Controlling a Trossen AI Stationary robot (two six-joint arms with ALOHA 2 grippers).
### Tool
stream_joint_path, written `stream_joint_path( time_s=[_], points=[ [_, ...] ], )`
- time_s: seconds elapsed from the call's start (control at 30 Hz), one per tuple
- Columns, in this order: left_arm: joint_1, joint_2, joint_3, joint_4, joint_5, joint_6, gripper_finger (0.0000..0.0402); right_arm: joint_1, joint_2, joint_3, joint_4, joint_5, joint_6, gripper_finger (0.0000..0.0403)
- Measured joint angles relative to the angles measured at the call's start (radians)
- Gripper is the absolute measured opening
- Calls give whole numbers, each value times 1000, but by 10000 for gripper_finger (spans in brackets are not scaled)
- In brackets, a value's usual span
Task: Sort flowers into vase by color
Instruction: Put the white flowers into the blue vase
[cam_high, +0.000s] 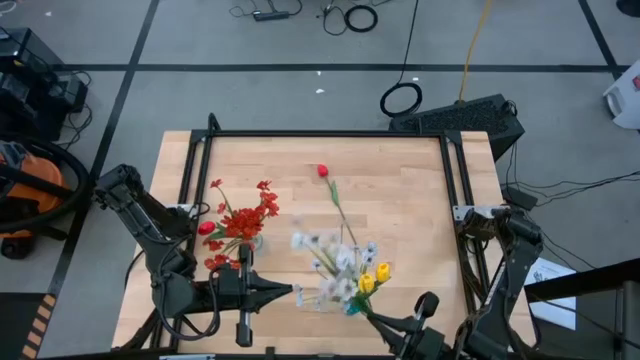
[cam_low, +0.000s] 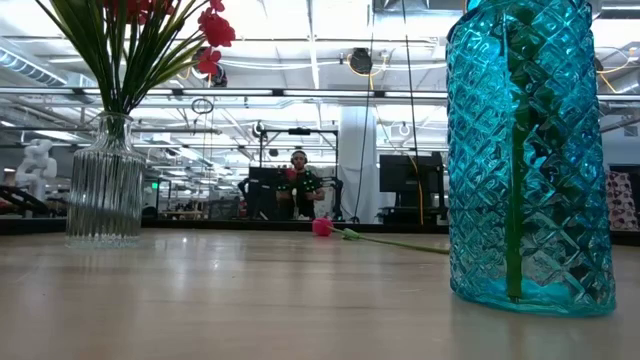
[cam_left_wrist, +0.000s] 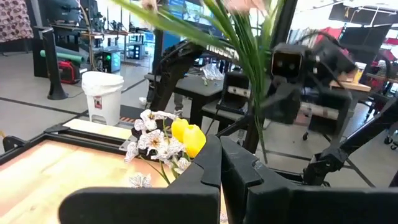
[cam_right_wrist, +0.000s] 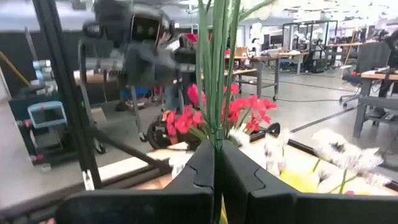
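A clear ribbed vase (cam_low: 105, 185) at the table's left holds red flowers (cam_high: 243, 218). A blue glass vase (cam_low: 527, 160) near the front holds white sprays (cam_high: 340, 262) and yellow tulips (cam_high: 374, 277). A red tulip (cam_high: 323, 172) lies flat on the table behind them, on its head and stalk. My right gripper (cam_high: 372, 316), at the front beside the blue vase, is shut on a green stalk with long leaves (cam_right_wrist: 214, 74); its head runs out of the wrist view. My left gripper (cam_high: 295, 290) hovers shut and empty between the vases. My right gripper pinches a thin green stalk (cam_right_wrist: 215, 134) between its two fingers. The fingers lie level and across the stalk. The stalk stands upright in the hold, its long leaves rising above the fingers; its lower end is hidden behind the gripper.
A black frame (cam_high: 330, 135) runs along the table's far edge and down both sides. The middle and far part of the wooden top (cam_high: 400, 190) holds only the lying red tulip. My left arm (cam_right_wrist: 134, 37) shows close opposite in the right wrist view.
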Motion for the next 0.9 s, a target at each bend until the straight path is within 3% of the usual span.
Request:
stream_joint_path(
  time_s=[0.2, 0.43, 0.53, 0.73, 0.9],
  points=[
    [0, 0, 0, -6, 1, 0, 0, 18, 38, 0, -189, -29, 171, 0],
    [-19, 0, 0, 1, 50, -12, 0, 56, 59, 1, -700, 5, 766, 0],
    [-26, 0, 0, 0, 52, -37, 0, 59, 58, 1, -810, 6, 910, 0],
    [-31, 0, 0, -6, 52, -52, 0, 57, 58, 1, -730, -10, 840, 0],
    [-31, 0, 0, -6, 51, -49, 0, 50, 58, 1, -532, -160, 584, 0]
  ],
)
